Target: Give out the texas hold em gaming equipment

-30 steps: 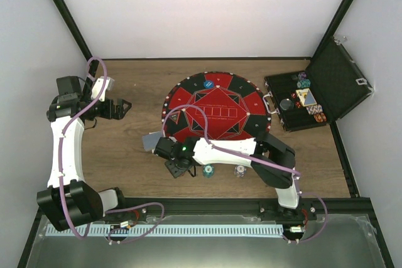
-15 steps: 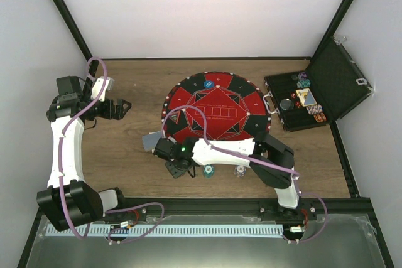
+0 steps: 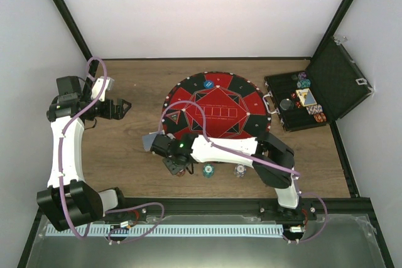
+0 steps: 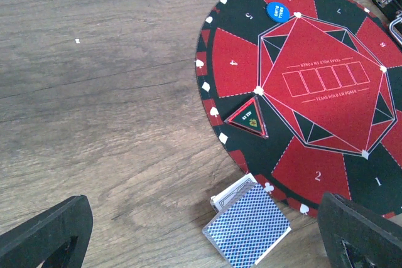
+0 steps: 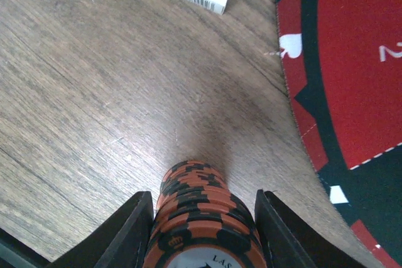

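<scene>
Chips in the balance: right end effector clamped on an orange chip stack, close to the table at lower centre of frame; an uneven release could topple it. Left end effector gapes apart.

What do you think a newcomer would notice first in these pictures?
The round red-and-black poker mat at the centre of the table stands out first. Next comes the right gripper, holding a stack of orange-and-black chips just off the mat's near-left edge, beside a blue-backed deck of cards. An open black case holding further chips sits at the far right.
</scene>
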{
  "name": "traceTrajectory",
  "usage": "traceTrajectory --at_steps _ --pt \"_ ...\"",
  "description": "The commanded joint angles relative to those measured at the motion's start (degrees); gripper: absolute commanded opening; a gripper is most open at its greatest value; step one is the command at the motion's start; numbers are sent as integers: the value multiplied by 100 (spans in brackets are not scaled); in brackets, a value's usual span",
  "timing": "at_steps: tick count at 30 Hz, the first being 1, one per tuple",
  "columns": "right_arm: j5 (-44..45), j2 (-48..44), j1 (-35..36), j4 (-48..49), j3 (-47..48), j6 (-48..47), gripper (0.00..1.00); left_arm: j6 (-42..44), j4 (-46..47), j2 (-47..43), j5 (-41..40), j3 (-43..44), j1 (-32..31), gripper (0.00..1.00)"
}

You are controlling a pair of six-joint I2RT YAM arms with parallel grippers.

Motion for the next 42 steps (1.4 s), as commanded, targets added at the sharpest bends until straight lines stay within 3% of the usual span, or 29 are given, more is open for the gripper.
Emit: traceTrajectory --at_steps 1,6,17,35,42 --pt "285 -195 -297 -194 409 -131 28 52 -9 -73 -23 195 25 100" --pt "280 5 -983 -5 748 -509 29 11 -53 -43 -8 226 31 100" --pt "154 1380 -1966 181 1859 -1047 28 43 -178 -63 -18 341 25 100" --pt "-207 3059 -2149 21 3343 -1196 27 68 -152 -10 -2 380 26 100" --pt "-211 3043 -2149 -52 3328 -1188 30 90 -137 24 8 325 31 100"
